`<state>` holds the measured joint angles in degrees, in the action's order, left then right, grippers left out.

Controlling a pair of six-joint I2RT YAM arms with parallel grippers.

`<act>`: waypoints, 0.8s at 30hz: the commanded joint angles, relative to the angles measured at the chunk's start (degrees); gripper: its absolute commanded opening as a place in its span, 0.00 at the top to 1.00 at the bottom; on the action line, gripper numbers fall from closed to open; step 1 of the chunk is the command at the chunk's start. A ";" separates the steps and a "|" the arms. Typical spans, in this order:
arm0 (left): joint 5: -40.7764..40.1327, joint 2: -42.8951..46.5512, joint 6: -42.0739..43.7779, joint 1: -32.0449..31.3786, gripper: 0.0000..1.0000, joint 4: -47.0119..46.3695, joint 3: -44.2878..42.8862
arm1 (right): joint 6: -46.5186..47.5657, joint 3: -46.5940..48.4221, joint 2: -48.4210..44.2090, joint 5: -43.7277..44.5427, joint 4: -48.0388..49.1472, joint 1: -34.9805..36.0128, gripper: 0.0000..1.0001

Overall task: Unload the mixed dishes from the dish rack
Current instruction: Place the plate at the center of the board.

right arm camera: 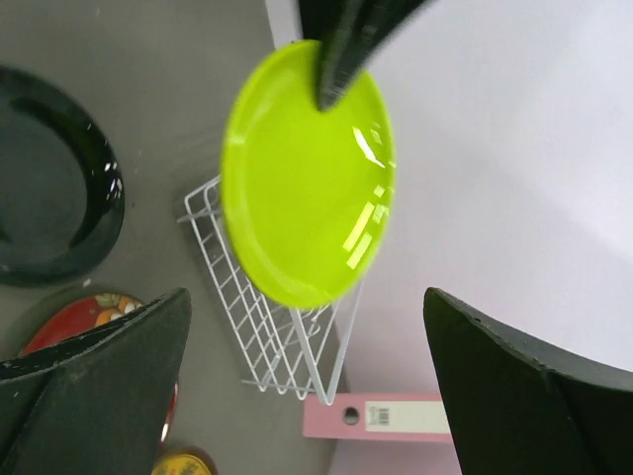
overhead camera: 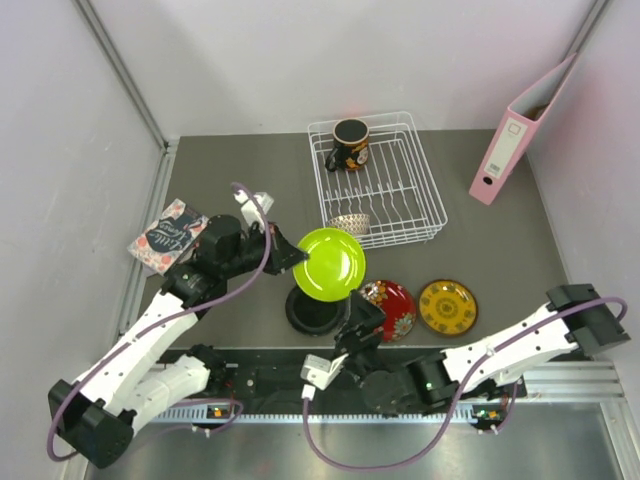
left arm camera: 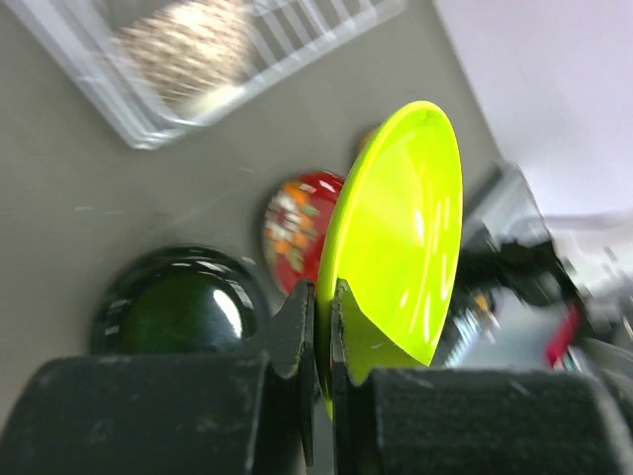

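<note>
**Mia:** What is closest to us?

**Ben:** The right gripper [overhead camera: 360, 312]. It is held well above the tabletop [overhead camera: 240, 170]. Its two fingers are spread wide apart, one on each side.

**Mia:** And next to it?

**Ben:** Three plates lie flat in a row. The glossy black plate [overhead camera: 303, 318] is on the left. The red floral plate [overhead camera: 396, 306] is in the middle, just beside the right gripper. The yellow patterned plate [overhead camera: 447, 306] is on the right.

**Mia:** Where is the green one?

**Ben:** The lime green plate [overhead camera: 330, 263] is up in the air, over the black plate. The left gripper [overhead camera: 297, 258] pinches its rim. The fingers are pressed close together with the thin edge between them. The plate is held roughly flat.

**Mia:** What is off to the left?

**Ben:** A book [overhead camera: 167, 236] lies flat there. It has curly white writing on a dark patch, but it is too small for me to read.

**Mia:** And farther back?

**Ben:** The dish rack [overhead camera: 400, 200], a white wire basket. The beige lattice-patterned bowl [overhead camera: 350, 222] is inside, at its near edge. The dark mug [overhead camera: 350, 145] is at the far left corner of the rack.

**Mia:** What is the pink thing?

**Ben:** A pink ring binder [overhead camera: 512, 140], leaning on the right wall, well apart from the plates. Its spine has a white label. The right wrist view shows a small label with bar-code lines. I cannot read any words on it.
</note>
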<state>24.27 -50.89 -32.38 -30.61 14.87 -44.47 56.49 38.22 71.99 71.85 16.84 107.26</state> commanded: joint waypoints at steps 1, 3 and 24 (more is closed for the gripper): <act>-13.80 2.64 -2.77 3.45 1.00 3.31 -3.60 | -2.78 9.04 -9.04 4.08 10.66 1.19 0.01; -18.79 2.56 -3.56 5.12 1.00 4.98 -4.40 | -4.46 11.17 -13.33 4.26 14.60 0.67 0.00; -38.41 6.24 -15.08 14.35 1.00 20.10 6.76 | -33.63 12.06 -26.72 -7.95 16.38 -18.75 0.00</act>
<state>-9.96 -47.77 -44.40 -17.43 34.00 -38.57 27.09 51.75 44.75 67.51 32.95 90.13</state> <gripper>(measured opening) 0.059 0.993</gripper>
